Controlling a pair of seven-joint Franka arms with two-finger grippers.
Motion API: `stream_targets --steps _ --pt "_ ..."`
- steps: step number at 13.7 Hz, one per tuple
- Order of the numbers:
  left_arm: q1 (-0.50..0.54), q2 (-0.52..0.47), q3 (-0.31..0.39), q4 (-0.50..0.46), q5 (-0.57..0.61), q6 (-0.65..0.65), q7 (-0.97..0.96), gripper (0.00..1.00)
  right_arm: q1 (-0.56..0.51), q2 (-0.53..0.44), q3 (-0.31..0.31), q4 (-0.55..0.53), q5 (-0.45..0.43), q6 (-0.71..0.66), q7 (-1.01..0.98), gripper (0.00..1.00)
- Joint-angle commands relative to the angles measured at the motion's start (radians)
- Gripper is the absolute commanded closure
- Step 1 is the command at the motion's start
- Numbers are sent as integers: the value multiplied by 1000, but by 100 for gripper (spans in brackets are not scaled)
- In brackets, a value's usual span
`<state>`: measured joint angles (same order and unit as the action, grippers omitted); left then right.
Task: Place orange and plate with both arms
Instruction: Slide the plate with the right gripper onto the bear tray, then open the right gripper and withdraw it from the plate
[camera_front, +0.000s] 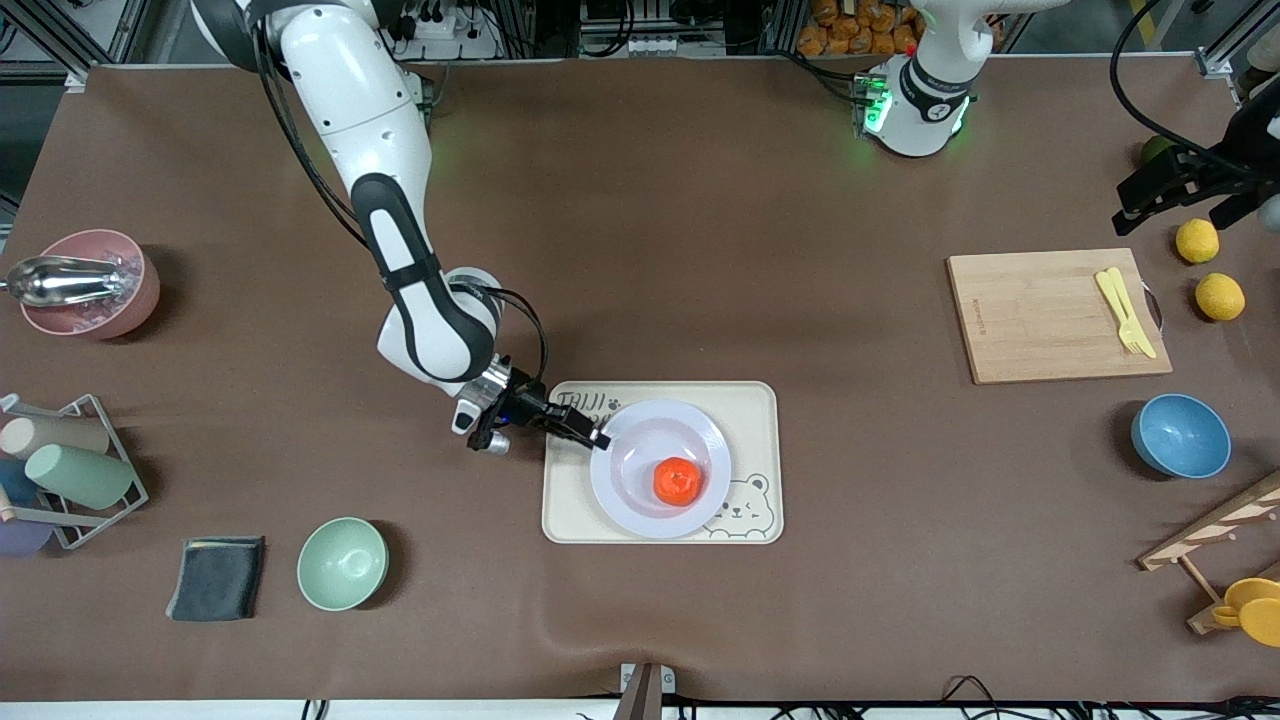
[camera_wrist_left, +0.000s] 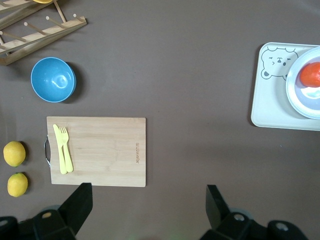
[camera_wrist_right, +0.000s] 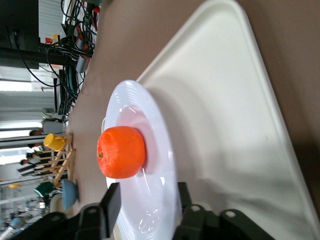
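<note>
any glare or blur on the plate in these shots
Front view: the glossy round white plate reads evenly lit, with the small bright orange fruit sharp on it. Right wrist view: bright glare patches on the plate's rim close to the right gripper, background washed out. Left wrist view: only the plate's edge shows.

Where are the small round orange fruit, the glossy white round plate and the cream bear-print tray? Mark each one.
small round orange fruit (camera_front: 677, 481), front view, middle of its top.
glossy white round plate (camera_front: 640, 450), front view, bare inner surface beside the fruit.
cream bear-print tray (camera_front: 755, 410), front view, bare corner toward the left arm's end.
</note>
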<state>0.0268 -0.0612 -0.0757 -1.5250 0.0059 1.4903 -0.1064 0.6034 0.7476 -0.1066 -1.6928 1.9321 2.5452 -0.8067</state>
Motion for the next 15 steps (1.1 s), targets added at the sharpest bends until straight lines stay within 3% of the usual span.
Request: stream_targets --steps 1,4,6,8,11,15 --pt "-8 -26 16 -17 -21 -16 8 0 -45 -65 -5 -4 -219 12 120 0" --pt "-8 -26 17 -17 -21 -18 7 0 -80 -128 -27 -2 -612 -3 373 0" --pt "-8 -26 17 -17 -21 -22 5 0 -118 -165 -33 -11 -758 -77 437 0" --pt "-8 -26 17 -17 -21 -25 5 0 -131 -203 -105 -33 -873 -182 439 0" --pt "-5 -25 13 -12 -20 -25 5 0 -172 -279 -195 -33 -1150 -401 436 0" --pt "-4 -25 10 -6 -17 -27 16 0 -316 -439 -189 -15 -1532 -652 434 0"
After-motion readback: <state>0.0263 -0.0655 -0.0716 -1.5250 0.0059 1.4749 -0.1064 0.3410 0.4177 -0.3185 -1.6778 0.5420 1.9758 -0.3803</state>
